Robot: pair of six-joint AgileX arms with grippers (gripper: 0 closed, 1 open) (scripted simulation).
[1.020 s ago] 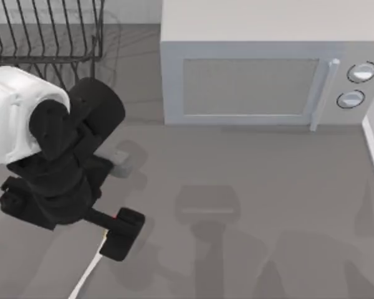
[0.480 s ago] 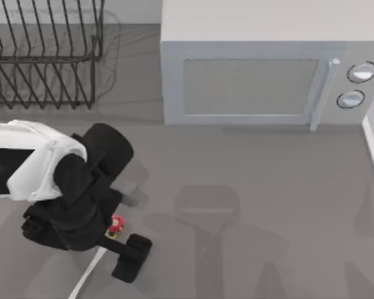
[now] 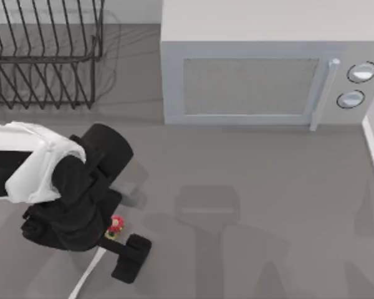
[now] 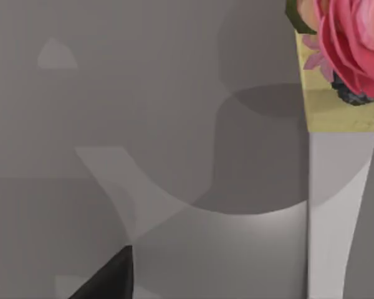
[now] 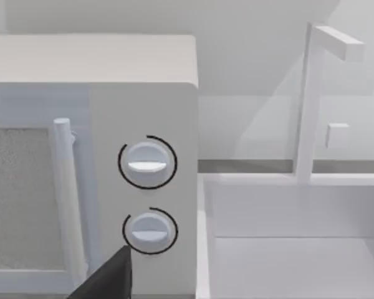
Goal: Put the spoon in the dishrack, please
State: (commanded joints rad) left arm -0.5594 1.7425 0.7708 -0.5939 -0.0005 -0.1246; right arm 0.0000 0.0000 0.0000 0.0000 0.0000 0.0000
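Note:
The spoon (image 3: 90, 271) lies flat on the grey table near the front left, its white handle running toward the front edge and its red flower end (image 3: 116, 224) toward the middle. My left gripper (image 3: 115, 249) hangs open just over the handle behind that flower, one black finger (image 3: 132, 256) showing to the right of the handle. In the left wrist view the spoon (image 4: 330, 205) is very close, with a dark fingertip (image 4: 112, 280) off to its side. The black wire dishrack (image 3: 43, 62) stands at the back left. My right arm is parked, its fingertip (image 5: 112, 277) open and facing the microwave.
A grey microwave (image 3: 262, 68) with its door shut fills the back middle and right; its two dials (image 5: 146, 162) face the right wrist camera. A white sink-like basin (image 5: 287, 249) stands to the microwave's right. Bare table lies between the spoon and the microwave.
Since a second ago my left arm has moved toward the table's front, uncovering the dishrack's front rail and the spoon's red flower. Over the last half second it has hardly moved.

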